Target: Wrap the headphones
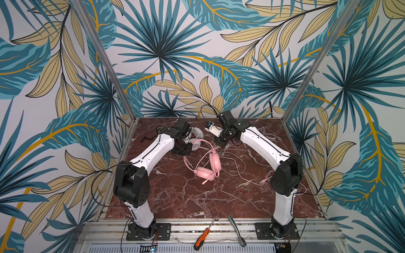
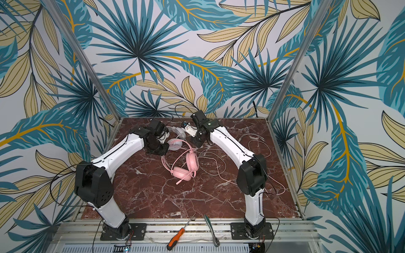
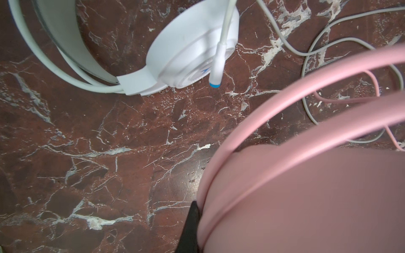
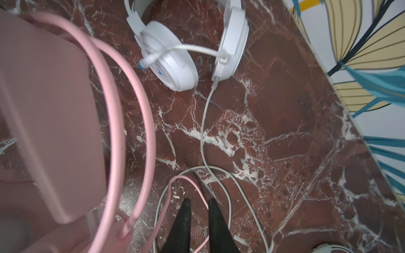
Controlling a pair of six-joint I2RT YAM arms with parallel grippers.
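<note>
The pink headphones (image 1: 208,167) are held up above the middle of the marble table (image 1: 179,197), with their pink cable (image 1: 243,175) trailing to the right. The white headphones (image 4: 168,65) lie behind them and are partly hidden by my left arm in both top views. My left gripper (image 1: 182,151) is shut on the pink headphones' headband (image 3: 274,114). Only one black finger (image 3: 190,225) shows against the band. My right gripper (image 4: 199,200) hovers high over the table with its jaws a little apart. The pink cable (image 4: 167,195) runs loosely well below the fingers, and the white cable (image 4: 203,122) loops round it.
An orange-handled screwdriver (image 1: 202,237) and a ratchet wrench (image 1: 237,230) lie on the front metal rail. A small dark object (image 1: 145,138) sits at the back left. Loose cable loops (image 2: 258,149) spread over the right of the table. Frame posts and patterned walls close in three sides.
</note>
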